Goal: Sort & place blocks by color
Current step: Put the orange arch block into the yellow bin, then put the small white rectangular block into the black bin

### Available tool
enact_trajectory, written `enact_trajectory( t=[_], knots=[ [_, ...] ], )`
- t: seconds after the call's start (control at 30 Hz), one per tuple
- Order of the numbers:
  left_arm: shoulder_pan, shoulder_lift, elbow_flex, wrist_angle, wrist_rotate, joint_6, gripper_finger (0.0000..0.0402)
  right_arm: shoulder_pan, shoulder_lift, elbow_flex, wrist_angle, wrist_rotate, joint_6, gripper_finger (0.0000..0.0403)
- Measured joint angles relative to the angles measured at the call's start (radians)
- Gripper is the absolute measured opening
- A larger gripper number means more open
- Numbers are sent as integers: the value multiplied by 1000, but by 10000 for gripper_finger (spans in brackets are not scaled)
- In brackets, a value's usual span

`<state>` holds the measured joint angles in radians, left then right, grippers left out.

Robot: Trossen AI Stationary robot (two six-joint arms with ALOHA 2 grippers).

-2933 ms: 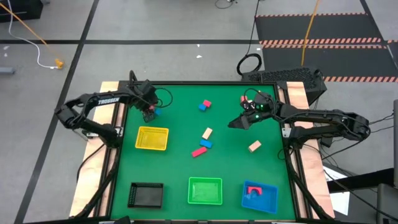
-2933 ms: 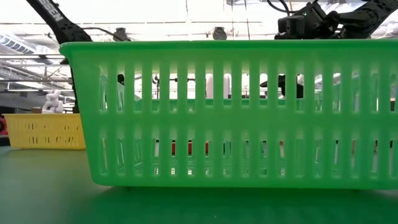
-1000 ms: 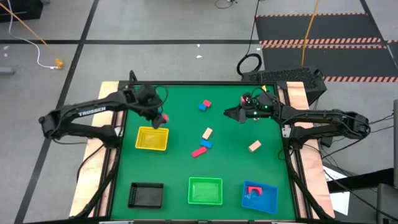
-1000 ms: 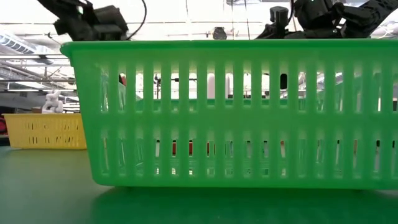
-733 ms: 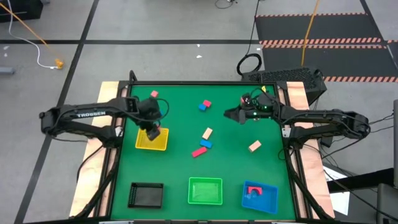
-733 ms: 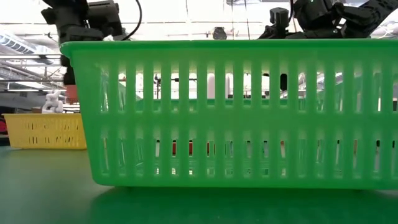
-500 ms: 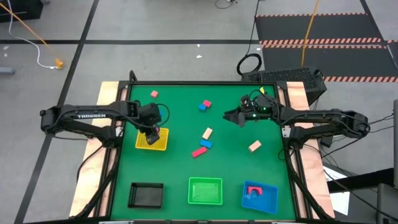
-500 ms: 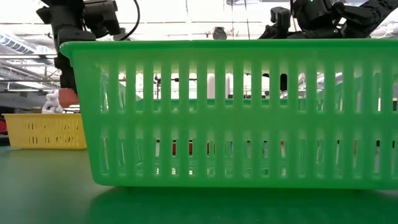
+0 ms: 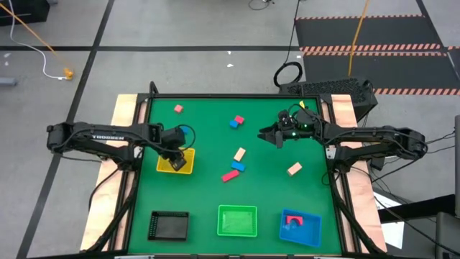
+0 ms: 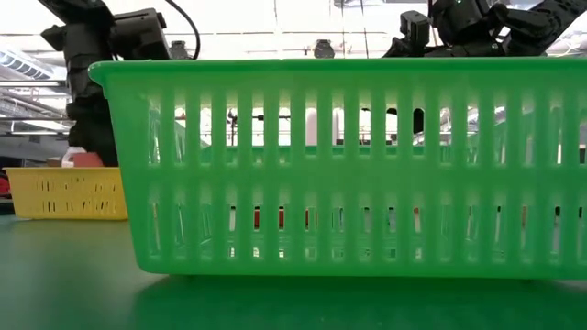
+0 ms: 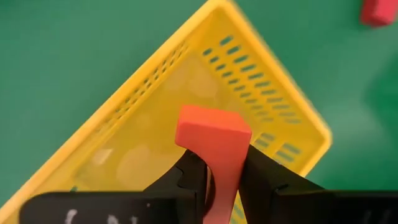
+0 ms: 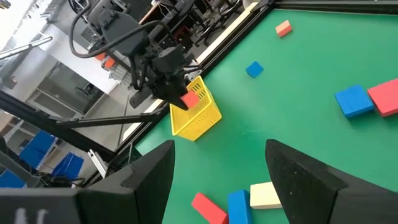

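My left gripper [image 9: 177, 156] hangs over the yellow tray [image 9: 167, 165] at the table's left, shut on a red block [image 11: 214, 134], also seen in the low view [image 10: 85, 159]. My right gripper [image 9: 267, 134] waits open above the mat at the far right, holding nothing. Loose blocks lie flat on the green mat: a pink one [image 9: 178, 108], a small blue one [image 12: 254, 70], a red and blue pair [image 9: 237, 121], a cream one [image 9: 239, 153], a pink and blue pair [image 9: 232, 171] and another cream one [image 9: 294, 169]. My left gripper pinches the red block between its two fingers [image 11: 186, 177], on two opposite sides of its upper part [image 11: 219, 169]. The fingers come from above, slanting down. The block's free end sticks out past the fingertips, lifted clear above the yellow tray's floor.
Along the near edge stand a black tray [image 9: 169, 224], a green tray [image 9: 237, 220] and a blue tray [image 9: 300, 225] with a red piece in it. The green tray's wall [image 10: 339, 165] fills most of the low view. Open mat lies between the trays and the loose blocks.
My left gripper has carried the red block toward the table's near edge and upward, from beside the yellow tray's far side to over the tray, turning as it went. The block stays in its hold. The pink block at the far left has come into view.
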<state>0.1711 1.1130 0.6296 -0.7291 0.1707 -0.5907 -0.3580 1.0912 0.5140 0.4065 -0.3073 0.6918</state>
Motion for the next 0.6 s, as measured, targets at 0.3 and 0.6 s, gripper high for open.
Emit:
enact_trajectory(
  t=[0.3,0.6],
  knots=[
    [-12,0,0,35,-3,-21,154,0,0,0,4,0,38,240],
    [-8,0,0,116,115,-40,194,1,0,0,69,49,48,240]
  ],
)
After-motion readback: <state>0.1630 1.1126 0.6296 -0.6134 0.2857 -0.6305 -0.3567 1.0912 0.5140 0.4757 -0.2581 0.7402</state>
